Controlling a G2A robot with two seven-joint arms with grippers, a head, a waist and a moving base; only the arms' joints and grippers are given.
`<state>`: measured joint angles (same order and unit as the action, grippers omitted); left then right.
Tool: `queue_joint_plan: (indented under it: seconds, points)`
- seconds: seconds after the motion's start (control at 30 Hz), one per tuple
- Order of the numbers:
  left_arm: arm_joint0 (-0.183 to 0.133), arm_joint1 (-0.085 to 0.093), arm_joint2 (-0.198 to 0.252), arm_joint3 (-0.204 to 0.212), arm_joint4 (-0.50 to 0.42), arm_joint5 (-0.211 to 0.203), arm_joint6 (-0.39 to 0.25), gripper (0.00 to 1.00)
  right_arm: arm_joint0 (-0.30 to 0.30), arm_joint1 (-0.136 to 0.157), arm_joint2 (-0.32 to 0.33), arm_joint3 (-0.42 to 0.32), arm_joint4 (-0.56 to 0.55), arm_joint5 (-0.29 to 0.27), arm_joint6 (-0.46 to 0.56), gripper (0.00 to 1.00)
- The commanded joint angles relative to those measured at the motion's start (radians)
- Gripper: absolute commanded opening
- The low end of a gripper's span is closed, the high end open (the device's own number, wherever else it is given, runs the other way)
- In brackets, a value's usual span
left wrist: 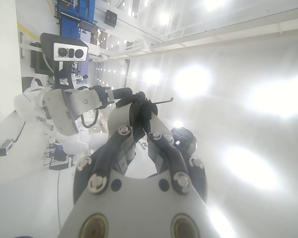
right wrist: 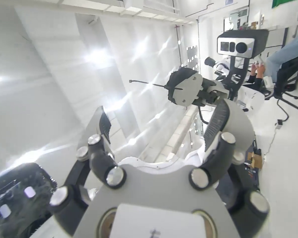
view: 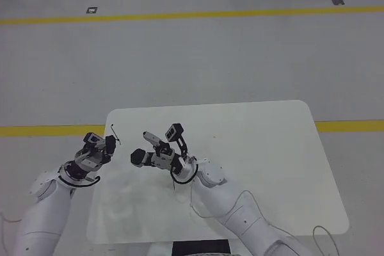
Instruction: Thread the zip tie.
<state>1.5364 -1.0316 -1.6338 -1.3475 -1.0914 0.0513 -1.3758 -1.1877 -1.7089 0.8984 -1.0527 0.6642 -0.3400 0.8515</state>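
Left gripper (left wrist: 142, 108) clenched on the zip tie (left wrist: 164, 101), near the table (view: 275, 166) edge. Right gripper (right wrist: 159, 125) released, fingers wide apart, facing the tie, not touching.

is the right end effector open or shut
Open: the right end effector has its fingers wide apart, nothing between them. The zip tie sits in the left end effector.

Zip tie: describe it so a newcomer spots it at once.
On the white table, find the left gripper over the left edge. The zip tie is the thin black strip poking out of its shut jaws; the right gripper beside it is open and empty.
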Motion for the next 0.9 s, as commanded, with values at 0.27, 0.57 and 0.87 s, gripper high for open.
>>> queue_joint_plan:
  seconds: [0.27,0.57,0.87]
  points:
    - [0.006,0.002,0.0,-0.011,0.002,0.0,-0.007,0.0,0.02,-0.024,-0.013,0.048,0.078,0.0,0.029,1.0]
    - [0.006,0.002,0.0,-0.011,0.002,0.0,-0.007,0.0,0.001,-0.025,-0.025,0.014,0.097,0.008,0.014,1.0]
    - [0.006,0.002,0.0,-0.011,0.002,0.0,-0.007,0.0,0.029,-0.045,-0.064,0.081,0.135,0.0,-0.002,0.78]
